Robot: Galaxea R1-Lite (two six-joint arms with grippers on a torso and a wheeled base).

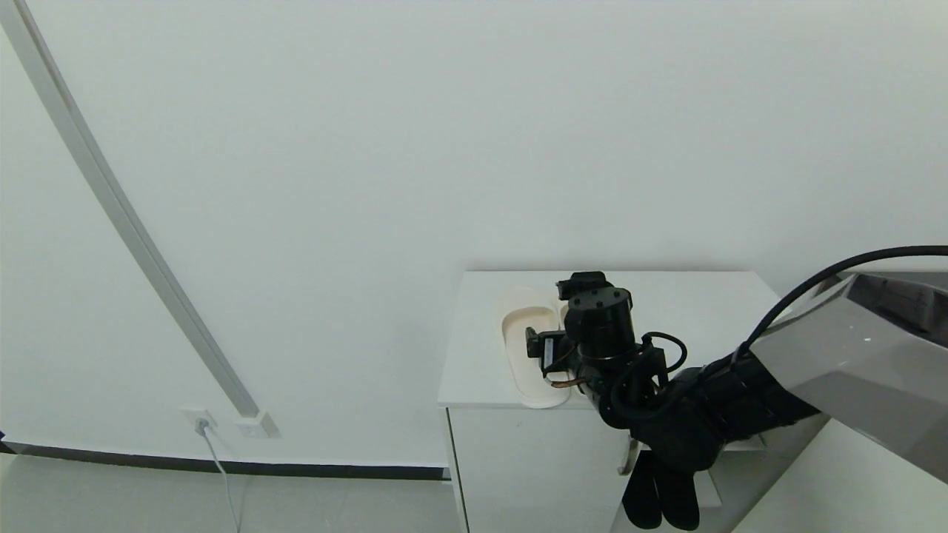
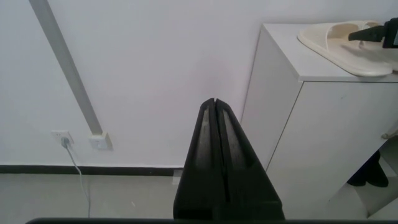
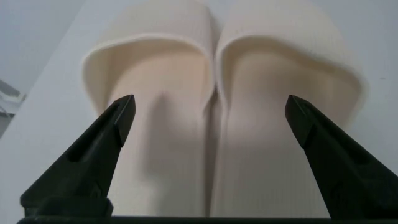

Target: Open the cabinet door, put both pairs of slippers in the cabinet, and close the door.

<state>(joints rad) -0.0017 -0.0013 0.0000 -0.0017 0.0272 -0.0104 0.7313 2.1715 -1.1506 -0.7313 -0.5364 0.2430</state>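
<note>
Right gripper [image 3: 210, 106] spread wide over cream slippers [image 3: 161, 155], 8 o'clock on white cabinet top [image 1: 696, 311]; left gripper [image 2: 215, 106] pressed together

Head camera looks down at the cabinet [image 1: 703, 311] and slippers [image 1: 518, 370] — right wrist close above them, left wrist low, sideways.

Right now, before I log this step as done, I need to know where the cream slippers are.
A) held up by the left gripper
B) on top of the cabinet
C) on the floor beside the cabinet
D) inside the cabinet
B: the cream slippers lie side by side on top of the cabinet, with the right gripper open just above them, gripping nothing.
</note>
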